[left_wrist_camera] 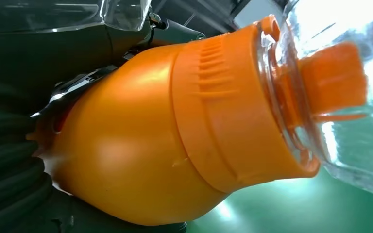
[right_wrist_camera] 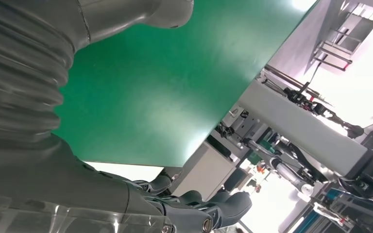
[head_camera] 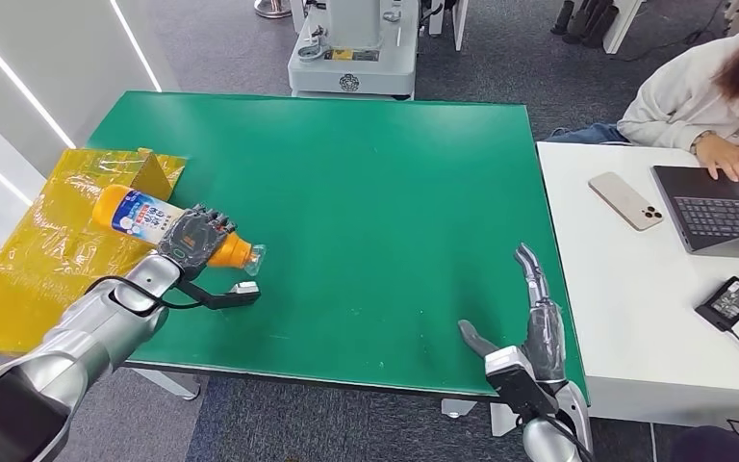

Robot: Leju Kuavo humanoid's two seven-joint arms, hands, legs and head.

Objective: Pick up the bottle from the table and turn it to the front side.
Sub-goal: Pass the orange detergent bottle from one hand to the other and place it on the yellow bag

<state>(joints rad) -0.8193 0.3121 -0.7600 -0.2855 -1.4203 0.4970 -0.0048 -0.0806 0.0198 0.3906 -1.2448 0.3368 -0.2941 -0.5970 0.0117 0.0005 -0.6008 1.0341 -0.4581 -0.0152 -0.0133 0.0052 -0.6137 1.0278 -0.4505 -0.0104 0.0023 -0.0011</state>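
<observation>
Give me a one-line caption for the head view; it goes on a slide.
Left robot hand holds the orange bottle at the green table's edge.

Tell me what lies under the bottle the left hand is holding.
Under the bottle, held by the left hand, lie the yellow sheet and the green table edge. The fingers cover its middle; contact underneath cannot be seen.

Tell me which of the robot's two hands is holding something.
The left hand: it grips the orange bottle near its neck, at the left edge of the green table. The right hand holds nothing, its fingers spread over the table's near right corner.
</observation>
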